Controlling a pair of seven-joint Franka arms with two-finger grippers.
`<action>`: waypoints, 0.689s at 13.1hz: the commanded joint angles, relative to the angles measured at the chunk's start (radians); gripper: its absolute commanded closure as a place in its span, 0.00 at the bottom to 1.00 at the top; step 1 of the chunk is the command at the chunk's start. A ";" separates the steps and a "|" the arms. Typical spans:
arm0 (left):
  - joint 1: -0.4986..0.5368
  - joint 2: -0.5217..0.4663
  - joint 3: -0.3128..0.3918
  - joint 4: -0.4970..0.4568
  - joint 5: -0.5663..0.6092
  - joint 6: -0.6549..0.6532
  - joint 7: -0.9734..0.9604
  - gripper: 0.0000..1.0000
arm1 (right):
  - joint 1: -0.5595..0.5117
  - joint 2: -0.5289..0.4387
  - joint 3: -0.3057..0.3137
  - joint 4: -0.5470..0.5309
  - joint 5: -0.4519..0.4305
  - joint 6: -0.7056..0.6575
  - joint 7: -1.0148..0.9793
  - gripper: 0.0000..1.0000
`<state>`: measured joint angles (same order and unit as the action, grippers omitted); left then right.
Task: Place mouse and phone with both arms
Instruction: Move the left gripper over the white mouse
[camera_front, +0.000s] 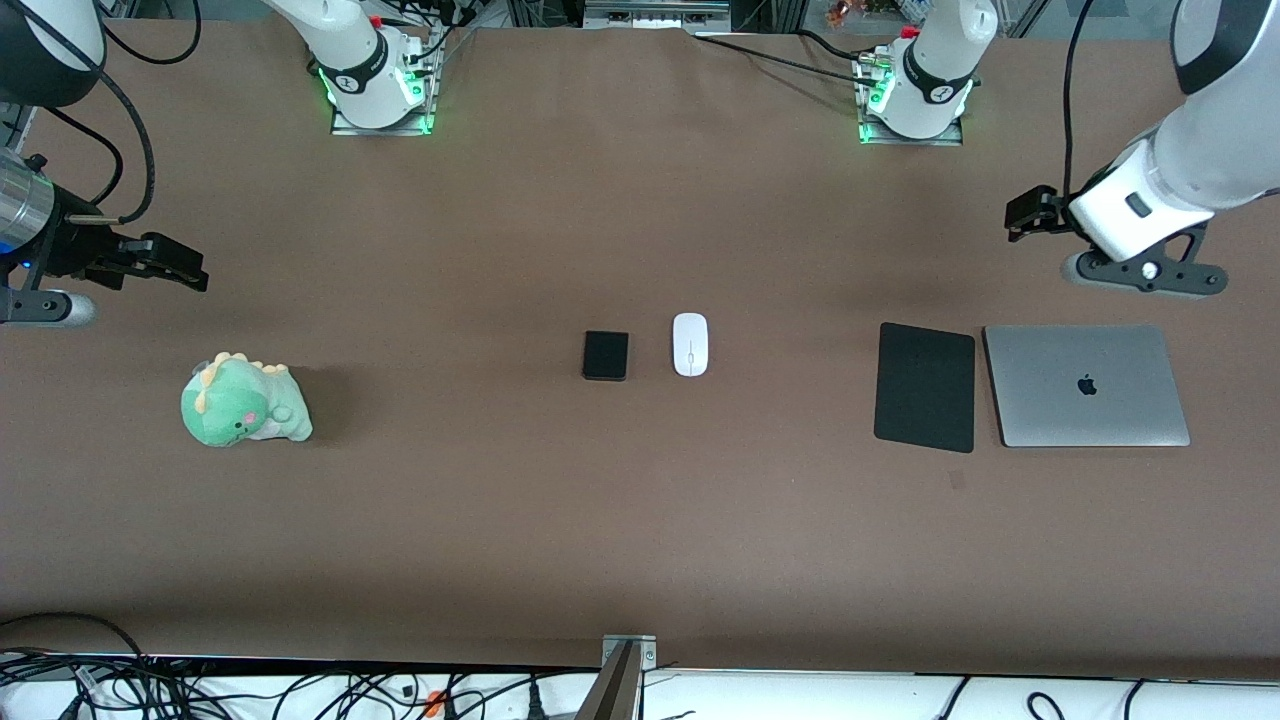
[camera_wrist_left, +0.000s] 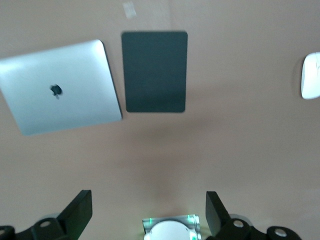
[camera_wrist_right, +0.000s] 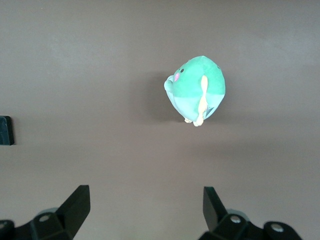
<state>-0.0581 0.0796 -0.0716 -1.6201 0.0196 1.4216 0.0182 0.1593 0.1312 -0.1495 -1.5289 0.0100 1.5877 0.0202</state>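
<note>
Two white jointed arms held high at table ends, nothing grabbed yet. Silver closed laptop (camera_front: 1087, 386) and flat black mouse pad (camera_front: 925, 387) in front of left gripper (camera_wrist_left: 149, 210), fingers spread wide. Right gripper (camera_wrist_right: 145, 207), also wide open, behind green plush dinosaur (camera_front: 244, 401). Mid-table: small glossy black phone (camera_front: 606, 355) just beside white oval mouse (camera_front: 690, 344). Tip: each arm should move over its object, drop straight down, pinch across short sides.

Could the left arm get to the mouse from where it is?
Probably yes. The left claw hangs open over bare table, and nothing stands between it and the mouse; the pad and laptop lie flat, off the direct path.
</note>
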 joint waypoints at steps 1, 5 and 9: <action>-0.002 0.075 -0.011 0.023 -0.082 -0.024 0.017 0.00 | -0.003 0.005 0.001 0.019 -0.002 -0.006 -0.016 0.00; -0.005 0.196 -0.105 0.031 -0.093 0.132 -0.018 0.00 | -0.003 0.005 -0.001 0.019 -0.002 -0.006 -0.017 0.00; -0.118 0.288 -0.135 0.031 -0.093 0.314 -0.148 0.00 | -0.003 0.005 -0.001 0.019 -0.002 -0.006 -0.017 0.00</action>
<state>-0.1133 0.3280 -0.2090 -1.6190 -0.0591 1.6876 -0.0686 0.1593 0.1312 -0.1496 -1.5287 0.0100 1.5878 0.0202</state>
